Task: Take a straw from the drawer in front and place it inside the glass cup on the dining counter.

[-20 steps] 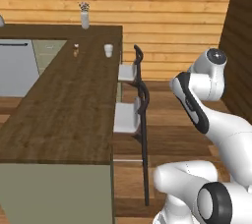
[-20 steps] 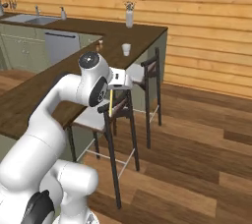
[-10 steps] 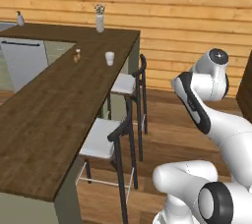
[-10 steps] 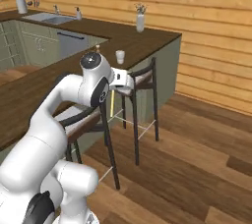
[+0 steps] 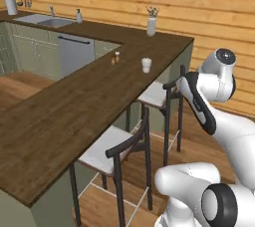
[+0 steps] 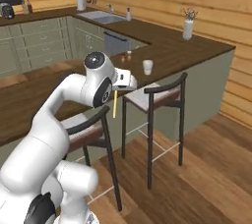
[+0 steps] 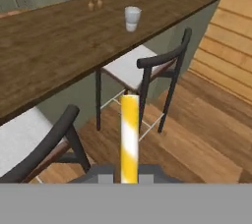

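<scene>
My gripper (image 6: 117, 88) is shut on the straw (image 6: 114, 105), a pale yellow stick that hangs down from the fingers beside a stool. In the hand view the straw (image 7: 129, 137) runs up from between the finger tips of the gripper (image 7: 129, 173) and points toward the stool seat. The glass cup (image 5: 146, 64), a small whitish tumbler, stands upright on the dining counter (image 5: 74, 106) near its stool-side edge; I also see the glass cup (image 6: 147, 67) (image 7: 131, 19) on the dark counter (image 6: 167, 51) (image 7: 54, 41), well beyond the gripper. The drawer is out of view.
Two dark-framed stools (image 5: 117, 146) (image 5: 158, 93) stand along the counter between me and the cup. Two tiny brown shakers (image 5: 115, 58) sit left of the cup. A white vase (image 5: 151, 24) stands at the counter's far end. A sink (image 5: 45, 20) lies at the back left.
The whole picture has shifted as the base moved: counter, stools and cup now lie more central and closer. The gripper stays shut on the straw.
</scene>
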